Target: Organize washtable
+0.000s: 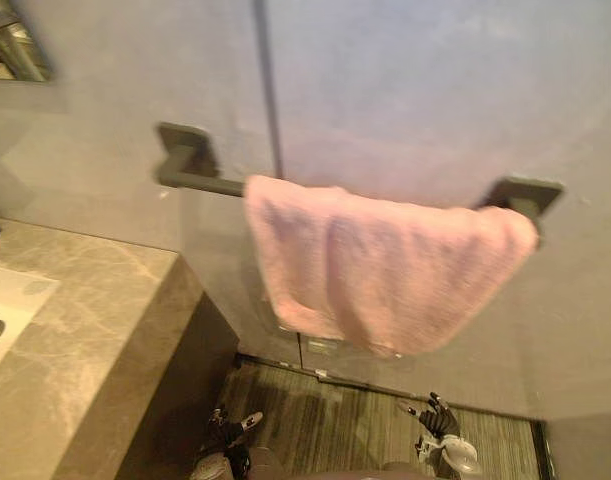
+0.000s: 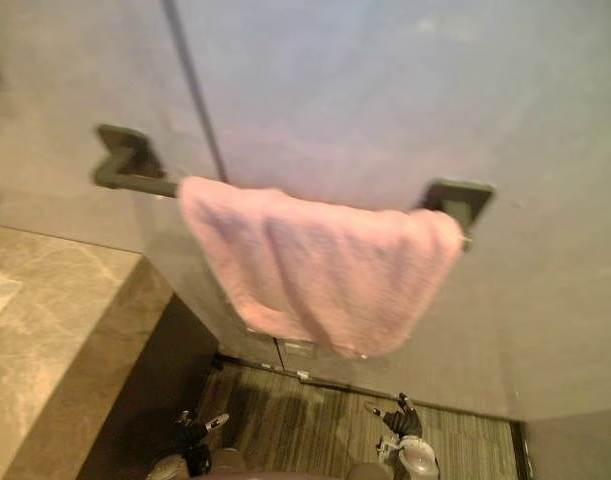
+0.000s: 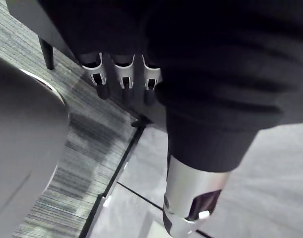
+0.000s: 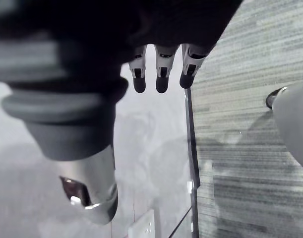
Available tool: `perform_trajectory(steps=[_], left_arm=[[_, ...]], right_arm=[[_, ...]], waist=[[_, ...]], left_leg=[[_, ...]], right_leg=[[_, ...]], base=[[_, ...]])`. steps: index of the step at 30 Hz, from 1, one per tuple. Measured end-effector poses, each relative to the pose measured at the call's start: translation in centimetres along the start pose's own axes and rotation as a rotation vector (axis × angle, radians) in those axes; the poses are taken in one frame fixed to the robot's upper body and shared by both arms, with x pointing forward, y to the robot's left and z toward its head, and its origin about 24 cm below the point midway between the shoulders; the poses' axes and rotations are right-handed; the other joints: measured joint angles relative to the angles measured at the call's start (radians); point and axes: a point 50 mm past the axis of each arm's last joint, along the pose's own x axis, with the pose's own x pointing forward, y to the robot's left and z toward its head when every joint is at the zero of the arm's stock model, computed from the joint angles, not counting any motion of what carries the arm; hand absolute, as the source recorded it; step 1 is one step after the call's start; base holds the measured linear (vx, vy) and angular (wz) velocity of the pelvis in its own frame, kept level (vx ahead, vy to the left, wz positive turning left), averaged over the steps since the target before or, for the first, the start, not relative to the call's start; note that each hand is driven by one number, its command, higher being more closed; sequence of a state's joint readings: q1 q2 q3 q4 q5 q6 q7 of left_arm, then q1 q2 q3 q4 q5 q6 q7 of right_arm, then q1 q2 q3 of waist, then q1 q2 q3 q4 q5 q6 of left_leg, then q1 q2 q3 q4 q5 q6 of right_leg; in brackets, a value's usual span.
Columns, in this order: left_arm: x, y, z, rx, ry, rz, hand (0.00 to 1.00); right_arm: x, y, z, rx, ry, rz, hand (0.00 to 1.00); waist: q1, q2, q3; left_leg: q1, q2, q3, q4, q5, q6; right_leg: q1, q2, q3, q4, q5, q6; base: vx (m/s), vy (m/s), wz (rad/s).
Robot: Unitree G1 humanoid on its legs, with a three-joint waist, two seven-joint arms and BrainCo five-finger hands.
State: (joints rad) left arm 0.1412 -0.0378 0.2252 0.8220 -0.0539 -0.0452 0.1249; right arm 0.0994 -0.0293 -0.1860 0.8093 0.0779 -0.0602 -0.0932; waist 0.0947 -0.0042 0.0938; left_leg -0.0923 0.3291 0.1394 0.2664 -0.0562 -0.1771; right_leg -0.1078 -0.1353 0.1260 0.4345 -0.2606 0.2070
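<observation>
A bathroom: a pink towel (image 1: 385,265) hangs over a dark rail (image 1: 200,181) on the grey tiled wall (image 1: 435,90), and at the left a marble table (image 1: 95,300) holds a white sink (image 1: 7,300).

No readable text is showing: the pink towel (image 1: 385,265), the dark bar (image 1: 205,183), the grey wall (image 1: 435,90) and the stone counter (image 1: 95,320) are carrying no letters, numbers or signs.

Grey wall (image 1: 435,80) stands above a striped floor (image 1: 325,425).
</observation>
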Motion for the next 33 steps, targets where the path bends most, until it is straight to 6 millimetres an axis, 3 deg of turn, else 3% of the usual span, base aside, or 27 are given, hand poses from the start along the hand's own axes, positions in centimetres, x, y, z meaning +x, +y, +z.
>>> perform_trajectory(steps=[2, 3, 4, 5, 6, 7, 9, 11, 13, 16, 20, 23, 24, 26, 27, 28, 29, 30, 33], left_arm=[[0.1, -0.7, 0.3, -0.021, -0.006, -0.008, 0.0], [0.1, -1.0, 0.5, -0.017, -0.011, -0.019, 0.0], [0.3, -1.3, 0.8, -0.007, -0.015, -0.029, 0.0], [0.3, -1.1, 1.0, -0.001, -0.018, -0.026, 0.0], [0.5, -1.3, 1.9, -0.007, -0.047, -0.029, 0.0], [0.5, -1.4, 1.6, -0.008, -0.034, -0.031, 0.0], [0.4, -2.0, 1.4, -0.017, -0.027, -0.043, 0.0], [0.3, -2.4, 1.1, -0.019, -0.012, -0.052, 0.0], [0.4, -2.6, 1.0, -0.004, 0.006, -0.061, 0.0], [0.7, -3.3, 1.6, 0.023, 0.004, -0.079, 0.0], [0.7, -1.5, 0.1, 0.069, 0.058, -0.038, 0.0], [0.2, -0.5, -1.4, 0.075, 0.097, -0.016, 0.0], [0.1, -0.5, -1.6, 0.076, 0.103, -0.016, 0.0], [0.1, -0.5, -1.8, 0.079, 0.114, -0.015, 0.0], [0.1, -0.2, -1.7, 0.078, 0.111, -0.008, 0.0], [0.2, 0.1, -1.7, 0.07, 0.11, 0.004, 0.0], [0.2, 0.6, -1.6, 0.061, 0.109, 0.018, 0.0], [0.2, 1.0, -1.9, 0.034, 0.121, 0.04, 0.0], [0.0, 1.1, -2.6, -0.025, 0.148, 0.063, 0.0]], right_arm=[[0.0, -0.3, -0.2, -0.001, 0.005, -0.009, 0.0], [-0.1, -0.6, -0.4, -0.001, 0.014, -0.022, 0.0], [-0.2, -0.7, -0.8, 0.005, 0.028, -0.029, 0.0], [-0.3, -0.5, -1.2, 0.009, 0.042, -0.03, 0.0], [-0.3, -0.4, -1.4, 0.021, 0.058, -0.037, 0.0], [-0.1, -0.6, -1.2, 0.035, 0.054, -0.05, 0.0], [-0.2, -0.8, -1.3, 0.044, 0.057, -0.06, 0.0], [-0.4, -0.7, -1.8, 0.055, 0.075, -0.062, 0.0], [-0.7, -0.9, -2.7, 0.091, 0.106, -0.092, 0.0], [-0.7, -1.6, -3.2, 0.146, 0.142, -0.136, 0.0], [-0.6, -1.3, -3.3, 0.151, 0.156, -0.131, 0.0], [-0.6, -1.3, -3.4, 0.149, 0.159, -0.132, 0.0], [-0.6, -1.3, -3.3, 0.149, 0.156, -0.131, 0.0], [-0.5, -1.2, -3.1, 0.148, 0.151, -0.127, 0.0], [-0.6, -1.1, -3.5, 0.15, 0.163, -0.127, 0.0], [-0.8, -0.9, -3.9, 0.15, 0.176, -0.122, 0.0], [-1.0, -0.7, -4.3, 0.148, 0.188, -0.115, 0.0], [-1.1, -0.5, -4.6, 0.143, 0.202, -0.108, 0.0], [-0.8, -0.9, -4.1, 0.131, 0.188, -0.116, 0.0]], waist=[[-0.009, 0.023, 0.01], [-0.033, 0.029, 0.015], [-0.048, 0.025, 0.021], [-0.059, 0.003, 0.027], [-0.046, -0.01, 0.038], [-0.05, -0.008, 0.043], [-0.061, -0.007, 0.042], [-0.08, -0.002, 0.04], [-0.098, 0.013, 0.031], [-0.134, 0.046, 0.01], [-0.11, 0.033, 0.009], [-0.109, 0.041, -0.005], [-0.11, 0.044, -0.003], [-0.109, 0.041, -0.003], [-0.11, 0.029, -0.001], [-0.11, 0.022, 0.0], [-0.11, -0.003, -0.003], [-0.099, -0.012, -0.007], [-0.079, 0.007, -0.008]], left_leg=[[-0.021, 0.025, -0.028, -0.029, 0.068, 0.013], [-0.055, 0.031, -0.038, -0.05, 0.141, 0.056], [-0.064, 0.026, -0.017, -0.143, 0.287, 0.058], [-0.058, 0.015, 0.008, -0.21, 0.366, 0.052], [-0.072, -0.005, 0.053, -0.1, 0.289, 0.02], [-0.085, -0.03, 0.063, 0.048, 0.149, 0.045], [-0.056, -0.074, 0.127, 0.184, 0.018, 0.054], [0.011, -0.081, 0.2, 0.241, -0.066, 0.065], [0.12, -0.092, 0.27, 0.177, -0.123, 0.061], [0.167, -0.144, 0.299, -0.123, -0.111, 0.055], [0.18, -0.176, 0.277, -0.164, -0.096, 0.078], [0.196, -0.204, 0.242, -0.211, -0.07, 0.095], [0.195, -0.209, 0.222, -0.225, -0.063, 0.101], [0.176, -0.213, 0.169, -0.236, -0.043, 0.104], [0.161, -0.217, 0.113, -0.237, -0.027, 0.106], [0.156, -0.226, 0.077, -0.242, -0.016, 0.102], [0.158, -0.236, 0.049, -0.254, -0.004, 0.097], [0.164, -0.24, 0.022, -0.287, 0.025, 0.085], [0.167, -0.224, -0.025, -0.358, 0.096, 0.076]], right_leg=[[0.018, 0.027, -0.062, -0.027, -0.037, -0.047], [0.026, 0.036, -0.121, -0.033, -0.04, -0.066], [0.02, 0.042, -0.17, -0.034, -0.024, -0.095], [0.016, 0.026, -0.203, -0.051, -0.014, -0.119], [0.02, 0.014, -0.242, -0.063, -0.017, -0.164], [0.018, 0.005, -0.268, -0.067, -0.009, -0.178], [0.019, -0.01, -0.317, -0.077, 0.006, -0.197], [0.024, -0.007, -0.384, -0.097, 0.024, -0.207], [0.028, -0.005, -0.466, -0.12, 0.05, -0.204], [0.015, -0.004, -0.572, -0.182, 0.111, -0.17], [0.068, 0.001, -0.576, -0.284, 0.19, -0.161], [0.087, -0.012, -0.588, -0.282, 0.195, -0.156], [0.08, -0.011, -0.565, -0.268, 0.192, -0.161], [0.043, 0.006, -0.391, -0.204, 0.159, -0.208], [0.028, 0.027, -0.231, -0.161, 0.124, -0.231], [0.029, 0.031, -0.154, -0.145, 0.097, -0.221], [0.037, 0.029, -0.103, -0.134, 0.067, -0.191], [0.037, 0.02, -0.122, -0.128, 0.045, -0.154], [0.04, 0.02, -0.204, -0.141, 0.046, -0.152]], base=[[-0.13, -0.372, 0.59], [-0.13, -0.26, 1.28], [-0.23, -0.348, 1.44], [-0.22, -0.32, 1.11], [-0.25, -0.349, 0.77], [-0.18, -0.222, 0.62], [-0.22, -0.135, 0.67], [-0.23, -0.059, 0.85], [-0.17, 0.044, 1.13], [-0.17, 0.162, 1.24], [-0.15, 0.149, 0.26], [-0.14, 0.058, 0.29], [-0.1, 0.028, 0.62], [-0.08, 0.028, 0.83], [-0.1, -0.018, 1.12], [-0.08, -0.028, 1.3], [-0.1, -0.136, 1.1], [-0.08, -0.15, 0.97], [-0.07, -0.123, 0.71]])
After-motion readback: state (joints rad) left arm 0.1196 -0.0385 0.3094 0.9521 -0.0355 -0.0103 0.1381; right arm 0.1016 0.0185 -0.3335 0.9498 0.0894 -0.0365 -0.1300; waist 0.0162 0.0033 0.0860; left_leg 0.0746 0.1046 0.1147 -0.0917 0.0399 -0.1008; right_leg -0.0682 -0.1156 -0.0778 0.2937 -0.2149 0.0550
